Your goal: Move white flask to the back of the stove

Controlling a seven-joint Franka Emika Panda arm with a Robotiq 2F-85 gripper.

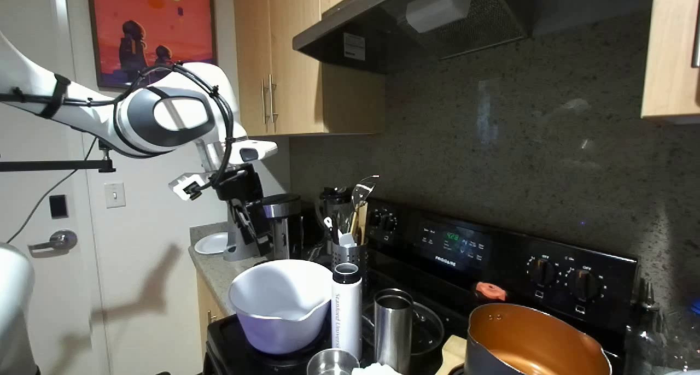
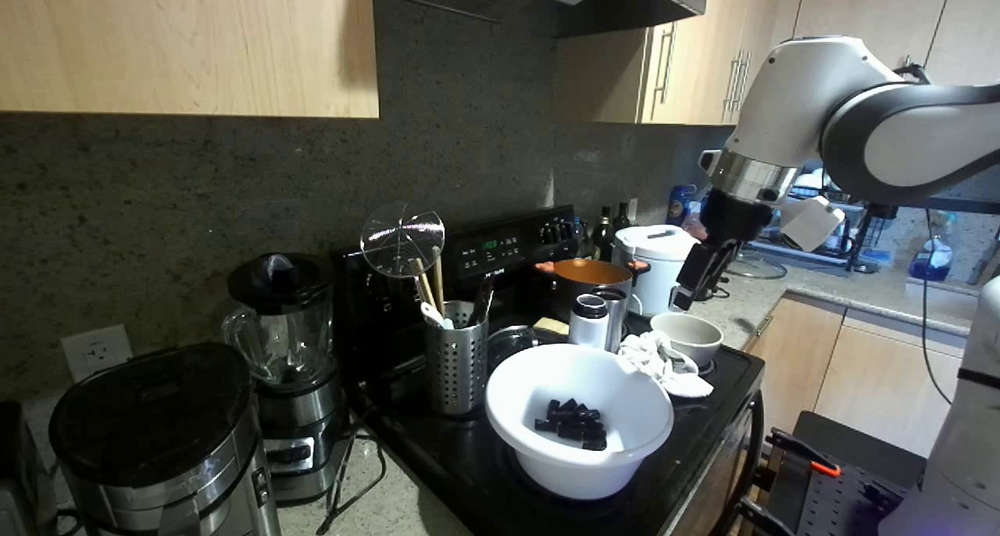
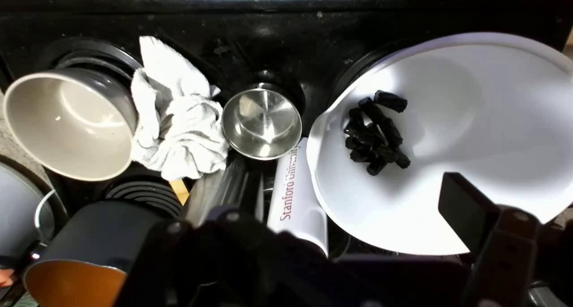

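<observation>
Gripper (image 2: 684, 294) spread, one finger (image 3: 468, 213) over white bowl (image 1: 279, 334) in wrist view. Flask (image 1: 345, 315) upright on stove (image 2: 445, 458), at 8 o'clock of white bowl there; touching or not, can't tell. Wrist view gives its red lettering (image 3: 288, 190); in an exterior view just its neck (image 2: 590, 307) and upper body clear white bowl. Black pieces (image 2: 574, 423) in white bowl: wrist view plus an exterior view. Panel (image 1: 508, 260): both exterior views. From flask in wrist view: cup (image 3: 262, 123) 11 o'clock, cloth (image 3: 192, 119) 10, tumbler (image 3: 203, 197) 9, beige bowl (image 3: 71, 128) beyond cloth. In the way toward panel, in an exterior view: holder (image 1: 355, 255) at flask's 12, lid (image 1: 429, 331) at 3 partly behind tumbler, pot (image 1: 519, 331) past it.
</observation>
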